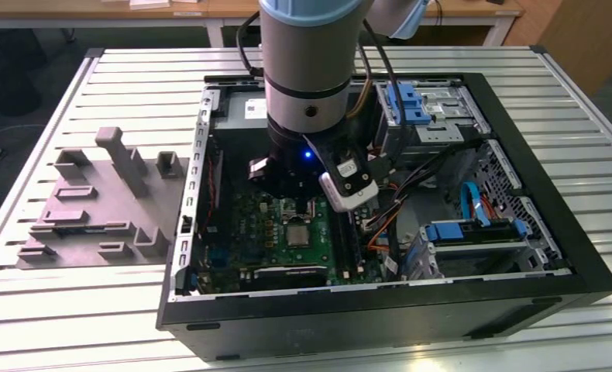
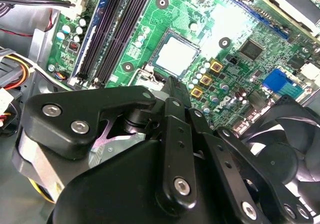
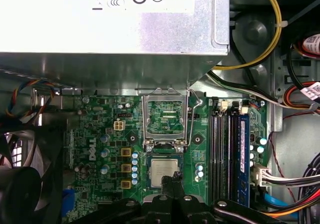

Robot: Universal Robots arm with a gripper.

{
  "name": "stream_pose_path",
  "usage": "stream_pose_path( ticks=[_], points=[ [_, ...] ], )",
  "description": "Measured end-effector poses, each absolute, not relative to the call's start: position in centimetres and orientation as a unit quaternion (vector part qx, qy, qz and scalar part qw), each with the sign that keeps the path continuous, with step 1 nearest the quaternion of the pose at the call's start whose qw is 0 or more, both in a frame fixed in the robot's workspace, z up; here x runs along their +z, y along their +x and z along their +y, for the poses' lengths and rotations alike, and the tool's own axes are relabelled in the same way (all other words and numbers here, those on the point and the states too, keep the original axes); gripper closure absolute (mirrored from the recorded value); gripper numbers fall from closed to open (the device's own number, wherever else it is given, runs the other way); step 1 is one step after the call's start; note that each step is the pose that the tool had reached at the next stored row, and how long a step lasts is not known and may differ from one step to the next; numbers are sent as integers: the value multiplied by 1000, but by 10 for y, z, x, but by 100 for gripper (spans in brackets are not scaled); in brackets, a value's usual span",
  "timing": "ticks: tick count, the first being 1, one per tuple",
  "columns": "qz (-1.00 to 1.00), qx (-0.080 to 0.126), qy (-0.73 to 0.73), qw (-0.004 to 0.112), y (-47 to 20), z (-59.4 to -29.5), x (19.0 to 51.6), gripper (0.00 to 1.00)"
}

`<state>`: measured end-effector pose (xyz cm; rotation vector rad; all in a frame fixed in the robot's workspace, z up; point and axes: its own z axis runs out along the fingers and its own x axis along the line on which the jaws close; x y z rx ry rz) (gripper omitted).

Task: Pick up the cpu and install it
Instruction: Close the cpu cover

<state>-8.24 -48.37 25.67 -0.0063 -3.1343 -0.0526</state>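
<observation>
**Tabletop** (image 1: 596, 209): white ribbed metal slats, matt finish.

**Grey moulded fixture plate** (image 1: 84, 225): dull plastic, flat base with upright blocks and shallow pockets. It lies on the tabletop just outside the case wall, on the exterior view's left.

**Black sheet-metal computer case** (image 1: 389, 318): boxy, laid on its side with the broad face open, at the middle of the tabletop.

**Green printed circuit board** (image 3: 100, 134): glossy and densely studded with small components. It is fixed flat to the case floor.

**Cpu** (image 3: 161, 165): small thin square chip with a silvery-grey metallic top, smooth and faintly reflective. It sits flat in its socket on the board inside the case, as both wrist views (image 2: 175, 54) and the exterior view (image 1: 299, 236) show. A hinged bare-steel retaining frame (image 3: 165, 116) stands open just beside it.

**Grey cylindrical robot arm** (image 1: 306, 70): smooth shell with silver bands, reaching down into the case over the board.

**Pincer** (image 3: 170, 180): black matt linkage with bright screw heads. The tips are closed to a thin seam with nothing seen between them, poised at the chip's edge (image 2: 172, 84). Whether they touch it cannot be told.

**Blue plastic drive brackets** (image 1: 472, 231): set in the case's half on the exterior view's right, among bundled wires.
</observation>
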Motion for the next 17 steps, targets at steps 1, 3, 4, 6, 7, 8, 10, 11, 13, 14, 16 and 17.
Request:
stream_pose_path(
  ticks=[1, 3, 4, 6, 7, 8, 10, 11, 13, 14, 16, 17],
  points=[
    [-1000, -17, -2, 3, -82, -484, 257, 89],
    [-1000, -17, -2, 3, -82, -484, 257, 89],
    [-1000, -17, -2, 2, -82, -484, 257, 89],
    [-1000, -17, -2, 2, -82, -484, 257, 89],
    [-1000, -17, -2, 2, -82, -484, 257, 89],
    [-1000, -17, -2, 1, -82, -484, 257, 89],
    [-1000, -17, -2, 1, -82, -484, 257, 89],
    [-1000, -17, -2, 1, -82, -484, 257, 89],
    [-1000, -17, -2, 0, -82, -484, 257, 89],
    [-1000, -17, -2, 0, -82, -484, 257, 89],
    [-1000, -17, -2, -1, -82, -484, 257, 89],
    [-1000, -17, -2, -1, -82, -484, 257, 89]
  ],
)
